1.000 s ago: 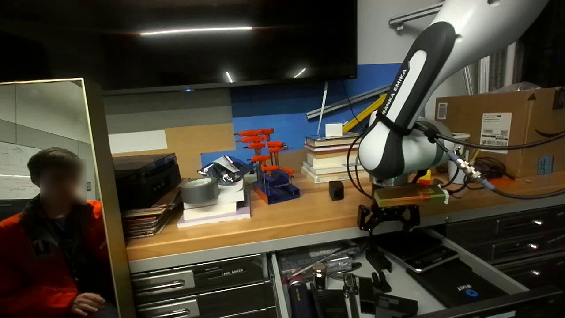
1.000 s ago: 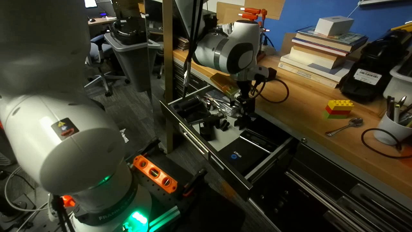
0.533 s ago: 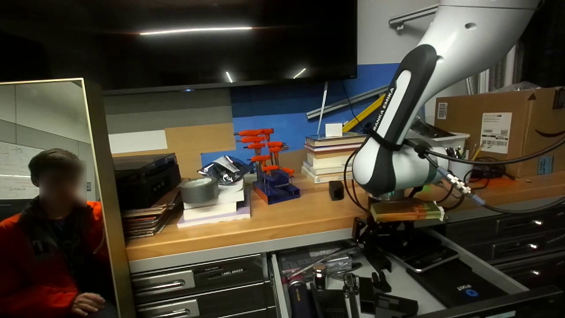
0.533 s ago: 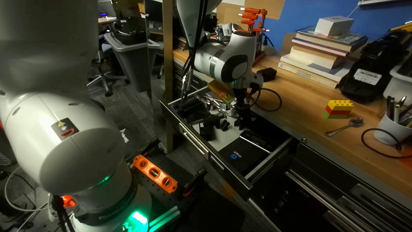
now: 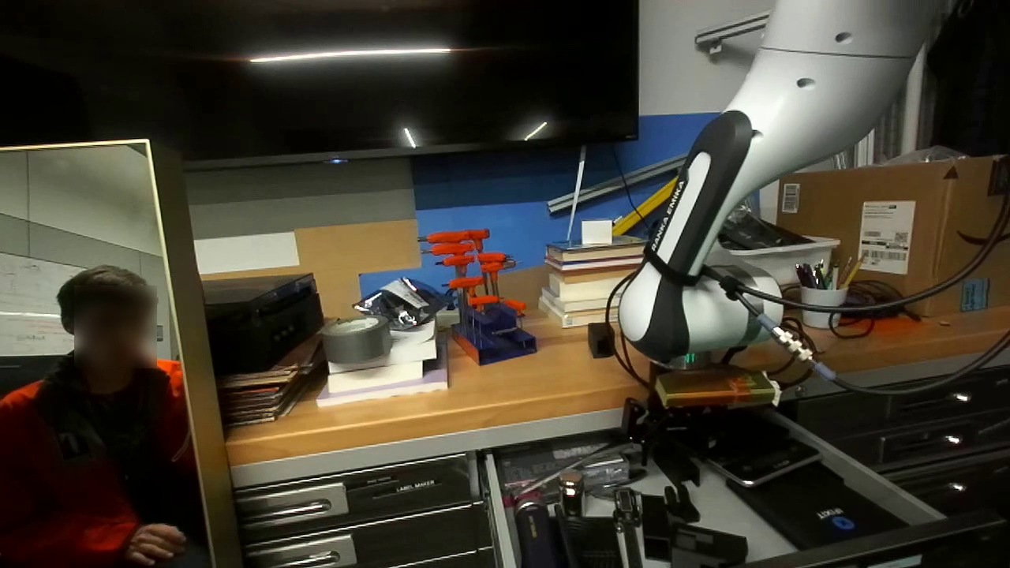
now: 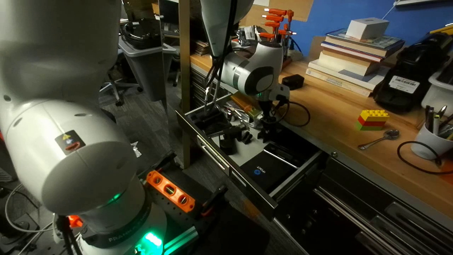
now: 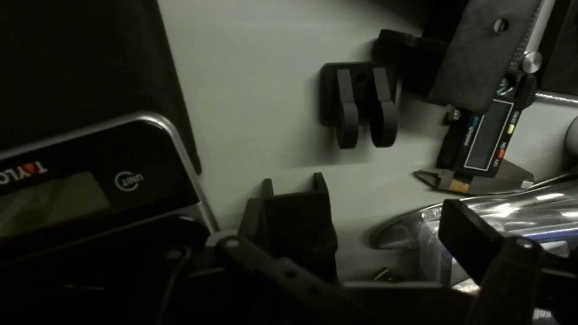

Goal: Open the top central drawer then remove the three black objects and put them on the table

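The top central drawer [image 6: 212, 156] is pulled open. My gripper [image 7: 354, 219] is open and low in the drawer, by its back edge; it also shows in an exterior view [image 6: 266, 134]. A black bracket [image 7: 298, 225] lies between the fingers, close beside the left one; it also shows in an exterior view [image 5: 678, 461]. A small two-pronged black piece [image 7: 359, 106] lies on the drawer floor ahead of the fingers, also seen in both exterior views [image 5: 680, 505] [image 6: 246, 137]. Another black part [image 7: 417, 63] lies beyond it. A black block [image 5: 601, 340] stands on the table [image 5: 521, 386].
A kitchen scale [image 7: 149, 180] and a black iFixit pad [image 5: 821, 505] lie beside the gripper. Calipers [image 7: 485, 140] and shiny plastic packaging [image 7: 505, 212] lie on the other side. Books [image 6: 350, 71], toy bricks [image 6: 371, 120] and a spoon [image 6: 378, 140] are on the table.
The arm has come down, and the gripper has dropped into the drawer and shifted slightly left in an exterior view. The drawer and its contents look unmoved.
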Robot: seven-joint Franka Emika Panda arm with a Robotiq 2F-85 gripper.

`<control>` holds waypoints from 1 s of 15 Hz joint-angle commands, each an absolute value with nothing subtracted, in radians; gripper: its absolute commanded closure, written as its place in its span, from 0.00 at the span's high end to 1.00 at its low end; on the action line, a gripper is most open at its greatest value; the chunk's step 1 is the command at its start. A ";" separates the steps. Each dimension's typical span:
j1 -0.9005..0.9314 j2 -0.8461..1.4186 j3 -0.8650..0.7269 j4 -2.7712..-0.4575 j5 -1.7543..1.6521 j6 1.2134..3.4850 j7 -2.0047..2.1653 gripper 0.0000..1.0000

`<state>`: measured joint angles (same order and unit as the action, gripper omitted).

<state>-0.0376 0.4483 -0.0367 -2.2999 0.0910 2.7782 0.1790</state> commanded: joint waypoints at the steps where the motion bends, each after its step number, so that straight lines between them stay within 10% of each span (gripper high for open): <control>1: -0.076 0.495 -0.011 -2.249 0.129 2.791 0.120 1.00; 11: -0.134 0.544 0.014 -2.216 0.151 2.799 0.063 1.00; 12: -0.138 0.545 0.018 -2.216 0.155 2.801 0.058 0.75; 15: -0.147 0.548 0.025 -2.216 0.167 2.800 0.044 0.58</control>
